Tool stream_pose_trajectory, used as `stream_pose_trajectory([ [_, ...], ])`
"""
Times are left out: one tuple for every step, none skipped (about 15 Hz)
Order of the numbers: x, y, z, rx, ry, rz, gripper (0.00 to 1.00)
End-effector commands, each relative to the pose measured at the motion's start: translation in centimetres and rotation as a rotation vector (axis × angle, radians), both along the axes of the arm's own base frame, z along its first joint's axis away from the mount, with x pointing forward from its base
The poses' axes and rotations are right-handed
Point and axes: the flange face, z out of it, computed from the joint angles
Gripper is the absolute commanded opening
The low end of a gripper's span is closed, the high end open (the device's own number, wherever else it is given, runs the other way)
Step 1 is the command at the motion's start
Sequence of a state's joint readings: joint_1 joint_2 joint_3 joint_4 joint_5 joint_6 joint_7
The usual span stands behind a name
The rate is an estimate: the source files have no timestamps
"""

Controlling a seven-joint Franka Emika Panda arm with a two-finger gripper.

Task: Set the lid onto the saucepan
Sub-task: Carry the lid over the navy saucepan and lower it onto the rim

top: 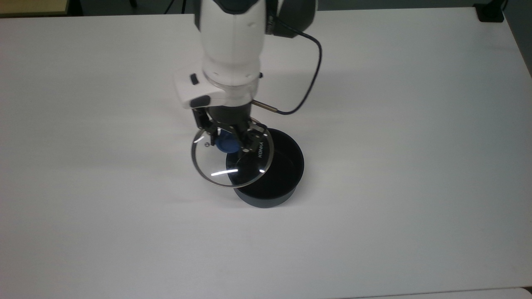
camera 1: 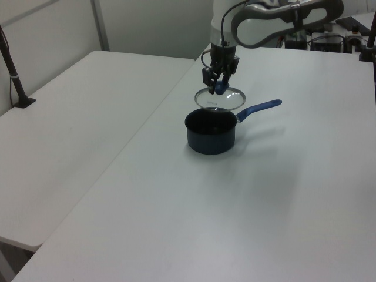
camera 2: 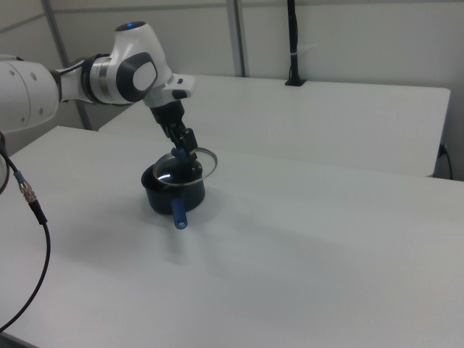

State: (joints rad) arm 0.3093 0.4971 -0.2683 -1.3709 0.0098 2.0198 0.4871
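Observation:
My gripper [top: 227,140] is shut on the blue knob of the lid [top: 219,167], a clear glass disc with a steel rim and white lettering. The lid hangs in the air, overlapping the left part of the saucepan [top: 284,166] in the top view. The dark saucepan stands upright on the white table [top: 374,124], and its black inside shows. In the left view the gripper [camera 1: 218,87] holds the lid [camera 1: 221,101] just above the far rim of the saucepan [camera 1: 210,134], whose blue handle [camera 1: 259,108] points right. In the right view the lid [camera 2: 190,167] hovers over the saucepan [camera 2: 161,197].
A black cable [top: 311,79] loops from the arm over the table. A black block [top: 490,12] sits at the top view's far right corner. A second white table [camera 1: 76,117] adjoins on the left view's left, with a black post [camera 1: 14,76] on it.

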Motion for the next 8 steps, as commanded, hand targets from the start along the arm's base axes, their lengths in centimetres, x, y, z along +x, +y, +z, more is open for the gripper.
stream_pose_trajectory([
  [0.9,1.6,-0.3,-0.025,-0.007,-0.02,0.52],
  [0.8,2.4,-0.4,-0.024,-0.009,-0.01,0.52],
  [0.8,3.5,-0.3,-0.022,-0.018,0.0,0.52],
  [0.7,3.7,-0.3,-0.019,-0.021,-0.007,0.52],
  [0.7,3.9,-0.4,-0.02,-0.022,-0.008,0.52],
  [0.7,4.6,-0.8,-0.021,-0.016,0.001,0.52],
  [0.7,5.3,-1.2,-0.02,-0.011,0.011,0.52],
  [0.7,5.4,-1.3,-0.021,-0.01,0.009,0.52],
])
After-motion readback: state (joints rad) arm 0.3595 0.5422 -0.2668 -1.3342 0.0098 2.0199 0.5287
